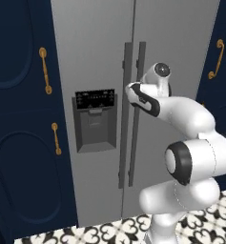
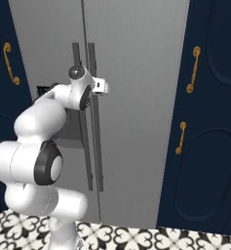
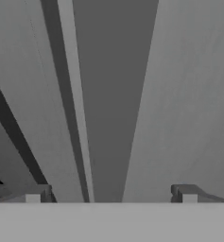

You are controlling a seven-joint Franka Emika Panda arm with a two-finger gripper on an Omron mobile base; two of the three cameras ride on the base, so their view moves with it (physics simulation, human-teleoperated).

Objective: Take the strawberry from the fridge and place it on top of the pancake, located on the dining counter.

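The fridge (image 1: 100,57) stands shut between navy cabinets (image 1: 19,143), its smooth grey doors carrying long dark handles (image 2: 93,127). The left base view adds the black dispenser panel (image 1: 95,100) and gold cabinet pulls (image 1: 45,70). The gripper (image 3: 111,194) sits spread wide, its fingertips (image 3: 185,193) flanking a handle bar up close.

The fridge (image 1: 95,57) looks like brushed grey metal, smooth and matt, with darker matt handles (image 1: 132,114). Its dispenser panel (image 1: 95,100) is glossy black plastic. Navy cabinets (image 1: 19,119) look smooth-painted, with shiny brass-gold handles (image 1: 46,70). The floor (image 1: 100,233) is patterned tile.
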